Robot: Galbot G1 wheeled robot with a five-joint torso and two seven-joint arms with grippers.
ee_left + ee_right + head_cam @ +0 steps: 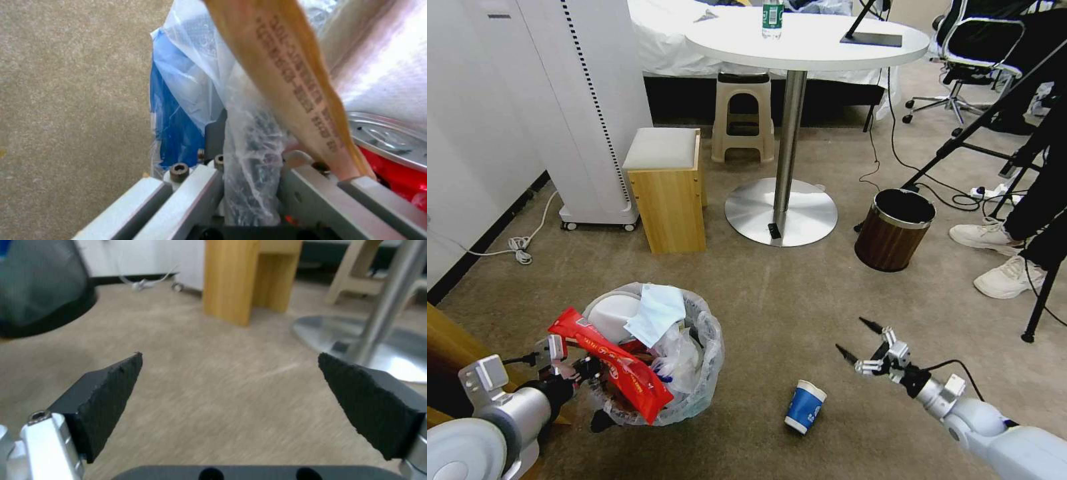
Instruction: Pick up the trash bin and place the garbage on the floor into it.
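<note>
Left gripper (577,370) clamps the rim of the trash bin (694,393), lined bag stuffed with a red wrapper (617,367), tissue (657,313) and a red can (400,173). Right gripper (864,347) hangs above the carpet (774,300), jaws spread wide, holding nothing. Blue paper cup (805,407) lies on its side between them

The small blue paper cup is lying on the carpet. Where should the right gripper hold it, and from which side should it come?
Grip the blue paper cup across its middle, coming from above. It lies on its side on the beige carpet, white rim away from the robot, so the round wall faces up. The right gripper, open, hovers just beyond it. Probably set the fingers across the cup's axis, gently, since paper crushes.
</note>
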